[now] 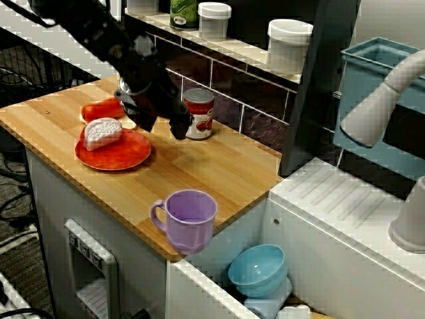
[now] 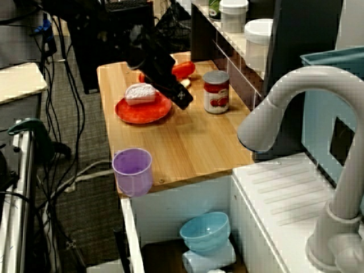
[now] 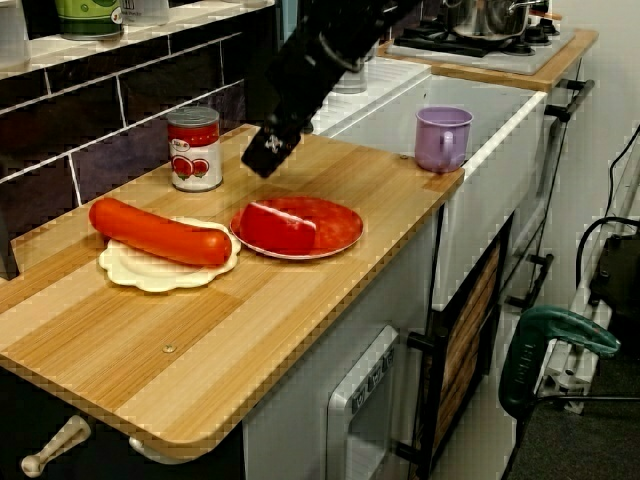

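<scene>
Red-labelled tin can (image 1: 198, 113) stands upright at the back of the pale wooden table (image 1: 226, 173), by the dark tiled wall (image 1: 259, 123); the black end effector (image 1: 163, 125) hangs just beside it, fingers apart, empty. On its other side a round red plate (image 1: 116, 158) bears a red-and-white wedge (image 1: 103, 133); a lilac mug (image 1: 189, 216) stands well apart, near the white sink (image 1: 332, 212)

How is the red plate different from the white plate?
The red plate has a smooth round rim; the white plate has a wavy rim. The red plate holds a red-and-white chunk; the white plate holds a long sausage. Both sit flat on the wooden counter.
</scene>
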